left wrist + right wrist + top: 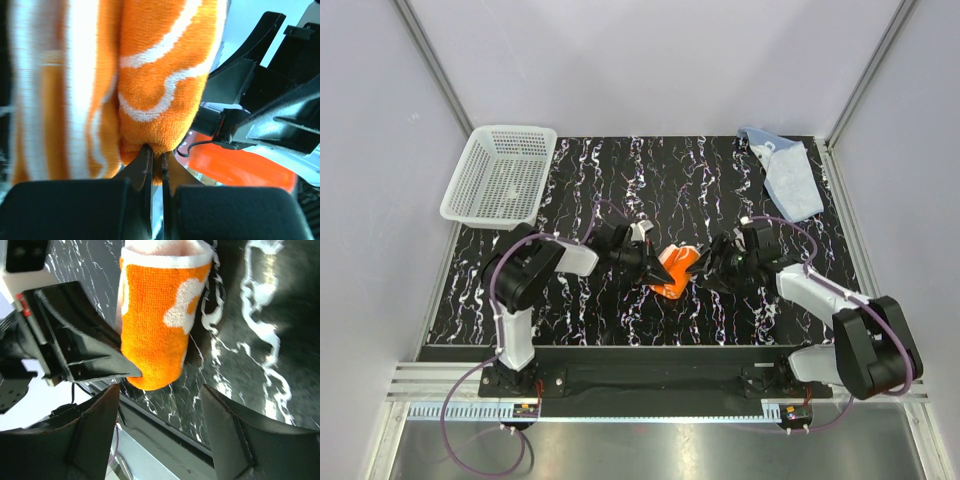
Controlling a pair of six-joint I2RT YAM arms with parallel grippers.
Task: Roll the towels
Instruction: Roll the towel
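The orange towel (676, 268) with white prints sits rolled up on the middle of the black marbled table (620, 310). My left gripper (656, 268) is shut on the roll's near end; in the left wrist view its tips (156, 154) pinch the orange towel (160, 75). My right gripper (706, 264) stands open on the roll's right side. In the right wrist view the orange towel (155, 325) lies just beyond the right gripper (159, 390), apart from both fingers. The light blue towel (790, 176) lies crumpled at the back right.
A white mesh basket (500, 172) stands at the table's back left corner. White walls close in the back and both sides. The table's front edge (165, 425) runs well in front of the right gripper.
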